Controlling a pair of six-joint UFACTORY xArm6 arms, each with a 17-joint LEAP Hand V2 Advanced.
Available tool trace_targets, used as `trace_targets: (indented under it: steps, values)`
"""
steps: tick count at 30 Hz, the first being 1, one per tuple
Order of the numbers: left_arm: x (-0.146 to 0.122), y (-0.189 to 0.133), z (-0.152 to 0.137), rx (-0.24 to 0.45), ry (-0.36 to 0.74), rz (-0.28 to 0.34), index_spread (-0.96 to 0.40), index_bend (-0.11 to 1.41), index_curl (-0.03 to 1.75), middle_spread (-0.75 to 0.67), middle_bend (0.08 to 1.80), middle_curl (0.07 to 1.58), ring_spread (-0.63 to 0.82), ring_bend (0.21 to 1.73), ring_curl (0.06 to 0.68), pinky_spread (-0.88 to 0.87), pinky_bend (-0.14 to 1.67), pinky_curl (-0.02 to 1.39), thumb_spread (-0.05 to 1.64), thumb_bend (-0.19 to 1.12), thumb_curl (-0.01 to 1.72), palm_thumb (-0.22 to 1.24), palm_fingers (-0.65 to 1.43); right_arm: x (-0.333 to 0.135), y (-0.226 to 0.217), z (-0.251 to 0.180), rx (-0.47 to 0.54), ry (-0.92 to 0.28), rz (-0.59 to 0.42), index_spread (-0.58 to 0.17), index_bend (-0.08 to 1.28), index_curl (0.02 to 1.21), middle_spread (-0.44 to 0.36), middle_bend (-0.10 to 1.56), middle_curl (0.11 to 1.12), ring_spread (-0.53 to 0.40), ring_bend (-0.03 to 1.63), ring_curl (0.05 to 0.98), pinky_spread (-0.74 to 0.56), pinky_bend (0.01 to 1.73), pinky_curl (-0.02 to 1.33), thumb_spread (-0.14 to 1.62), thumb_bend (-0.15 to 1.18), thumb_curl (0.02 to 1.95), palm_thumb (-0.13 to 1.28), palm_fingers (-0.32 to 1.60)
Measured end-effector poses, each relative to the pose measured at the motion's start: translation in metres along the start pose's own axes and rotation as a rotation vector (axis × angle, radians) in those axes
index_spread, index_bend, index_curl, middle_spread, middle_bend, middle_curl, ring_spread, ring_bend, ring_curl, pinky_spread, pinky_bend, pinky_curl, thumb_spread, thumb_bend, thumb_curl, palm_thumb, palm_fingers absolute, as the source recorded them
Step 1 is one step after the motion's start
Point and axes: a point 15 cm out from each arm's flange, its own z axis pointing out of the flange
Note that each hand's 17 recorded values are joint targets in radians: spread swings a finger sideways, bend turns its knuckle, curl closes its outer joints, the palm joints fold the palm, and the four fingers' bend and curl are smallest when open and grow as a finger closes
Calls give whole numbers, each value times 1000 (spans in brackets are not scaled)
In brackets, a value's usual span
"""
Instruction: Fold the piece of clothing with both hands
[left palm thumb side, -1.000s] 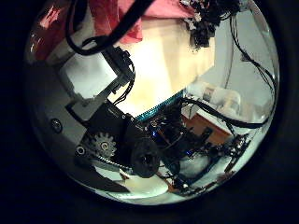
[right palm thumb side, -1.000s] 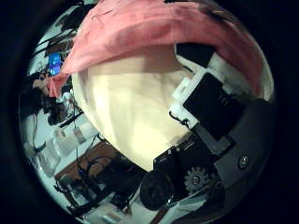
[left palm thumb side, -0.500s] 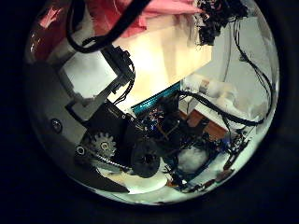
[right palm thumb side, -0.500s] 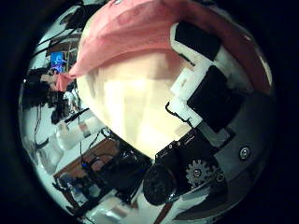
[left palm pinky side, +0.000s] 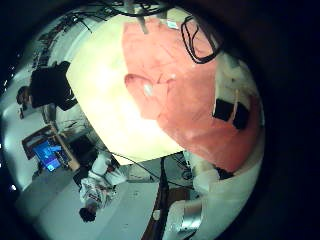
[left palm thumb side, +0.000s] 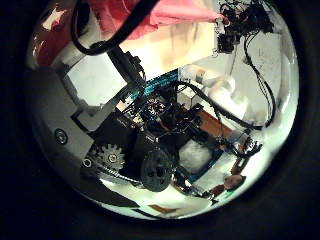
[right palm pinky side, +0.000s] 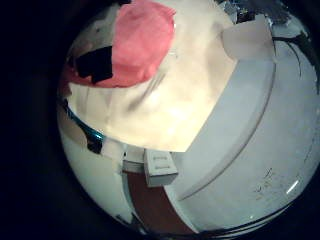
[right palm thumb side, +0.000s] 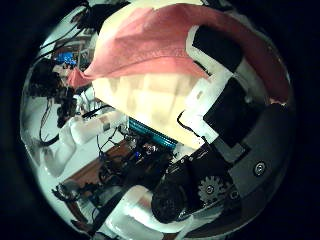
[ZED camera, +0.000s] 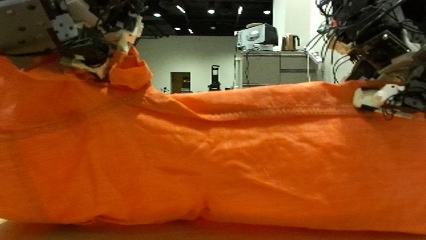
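An orange garment (ZED camera: 213, 150) hangs spread between my two hands and fills most of the outside view. My left hand (ZED camera: 60, 30) is curled on a bunched upper corner of it. My right hand (ZED camera: 380, 65) pinches the other upper edge. The cloth's lower edge rests on the table (ZED camera: 133, 232). The left little finger side palm view shows the garment (left palm pinky side: 185, 90) draped over the cream table (left palm pinky side: 105, 85), with a finger (left palm pinky side: 232, 110) on it. The right thumb side palm view shows the cloth (right palm thumb side: 150, 45) running under my fingers (right palm thumb side: 220, 60). It also shows in the right little finger side palm view (right palm pinky side: 145, 40).
A grey cabinet (ZED camera: 273, 70) stands in the room behind the cloth. The left thumb side palm view looks past the table's edge (left palm thumb side: 175, 45) at electronics and equipment (left palm thumb side: 190, 140) below it.
Both thumb side palm views have drawn back from the table, with more of the room beneath now showing. The cloth stays under the fingers.
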Motion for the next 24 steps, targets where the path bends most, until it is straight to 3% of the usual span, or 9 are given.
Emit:
trace_targets:
  steps: [3,13,21,24]
  values:
    - [-9,-14,-14,8,0,-15,-669,243,1569,-566,973,1038,-431,1355,530,-658,1146,539,960,-11,922,862,1123,6,-10,-2,-8,-6,9,-303,978,886,-167,1202,834,-245,1296,721,-309,1143,885,1334,22,524,1104,1043]
    - [-45,-125,-33,-21,11,-76,-644,235,1594,-571,970,1046,-430,1360,534,-656,1134,539,968,-8,917,871,1099,44,-99,25,-101,-41,41,-304,965,916,-165,1208,845,-246,1302,737,-304,1105,943,1332,4,554,1126,1027]
    - [-70,-193,-16,-68,-5,-82,-617,214,1618,-576,956,1066,-435,1356,539,-658,1091,546,975,-11,903,896,1047,70,-161,50,-133,-54,69,-304,961,938,-166,1210,854,-250,1302,748,-304,1081,991,1340,-5,570,1121,1012]
    - [-84,-212,-4,-53,-26,-88,-606,197,1627,-580,949,1074,-437,1356,541,-662,1070,548,961,-22,887,885,1038,80,-183,57,-133,-54,87,-306,954,946,-167,1211,859,-252,1303,754,-307,1072,1010,1341,-12,572,1091,990]
